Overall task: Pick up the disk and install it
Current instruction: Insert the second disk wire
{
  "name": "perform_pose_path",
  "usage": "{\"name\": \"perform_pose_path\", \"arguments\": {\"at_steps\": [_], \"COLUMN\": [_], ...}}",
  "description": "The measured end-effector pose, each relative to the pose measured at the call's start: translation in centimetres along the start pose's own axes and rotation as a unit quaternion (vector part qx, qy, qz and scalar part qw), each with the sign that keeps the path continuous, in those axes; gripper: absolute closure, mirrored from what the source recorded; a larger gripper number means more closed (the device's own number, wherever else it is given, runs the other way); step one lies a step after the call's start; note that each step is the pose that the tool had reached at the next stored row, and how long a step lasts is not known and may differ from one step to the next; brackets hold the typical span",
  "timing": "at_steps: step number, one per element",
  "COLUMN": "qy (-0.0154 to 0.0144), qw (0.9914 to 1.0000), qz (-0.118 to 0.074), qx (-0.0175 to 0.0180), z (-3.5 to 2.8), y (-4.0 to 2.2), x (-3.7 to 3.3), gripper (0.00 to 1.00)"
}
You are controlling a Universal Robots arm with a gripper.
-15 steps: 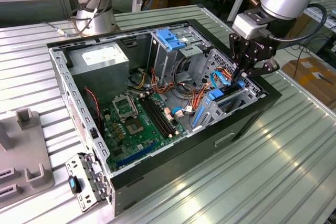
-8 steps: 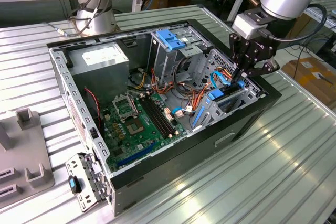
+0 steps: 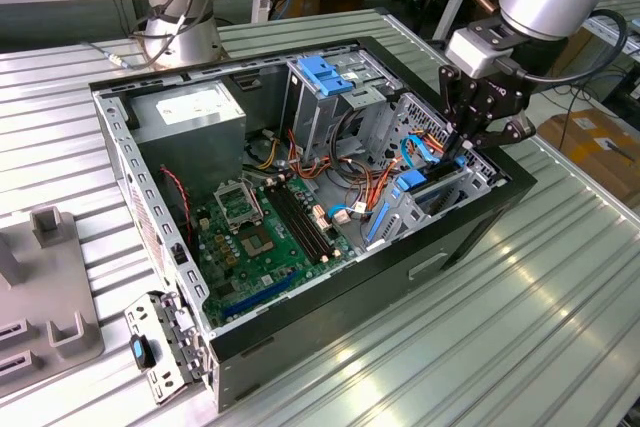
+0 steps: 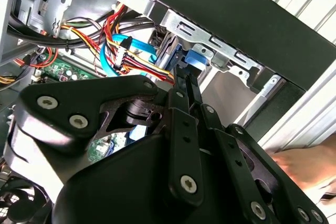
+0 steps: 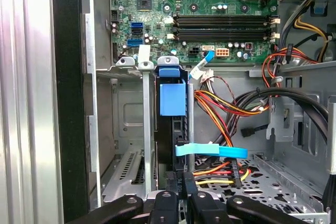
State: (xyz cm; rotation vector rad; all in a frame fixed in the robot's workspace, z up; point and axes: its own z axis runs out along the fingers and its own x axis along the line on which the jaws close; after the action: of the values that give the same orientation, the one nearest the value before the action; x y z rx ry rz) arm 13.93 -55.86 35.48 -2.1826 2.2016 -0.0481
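Note:
The disk stands on edge in the drive bay at the front corner of the open computer case. Its bright blue carrier frame shows in the exterior view, towards that view's right. My gripper reaches down into the case from above that bay. In the first wrist view the gripper is shut on the disk's near edge, one black finger on each side. In the second wrist view the two fingers lie close together, with a bit of blue carrier at their tips.
Red, yellow and black cables and a thin blue cable crowd the space beside the bay. A green motherboard covers the case floor. A tall grey cage with a blue latch stands behind. Grey fixtures lie on the ribbed table.

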Motion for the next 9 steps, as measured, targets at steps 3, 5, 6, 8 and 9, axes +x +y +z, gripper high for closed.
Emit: {"name": "perform_pose_path", "arguments": {"at_steps": [3,5,6,8,9], "qy": [0.0000,0.0000,0.0000,-0.0001,0.0000], "qw": [1.00000,1.00000,1.00000,1.00000,1.00000], "qz": [0.000,0.000,0.000,0.000,0.000], "qx": [0.0000,0.0000,0.0000,0.0001,0.0001], "z": [0.00,0.00,0.00,0.02,0.02], "y": [0.00,0.00,0.00,0.14,0.21], "x": [0.02,0.02,0.02,0.03,0.00], "gripper": [0.84,0.84,0.84,0.84,0.84]}}
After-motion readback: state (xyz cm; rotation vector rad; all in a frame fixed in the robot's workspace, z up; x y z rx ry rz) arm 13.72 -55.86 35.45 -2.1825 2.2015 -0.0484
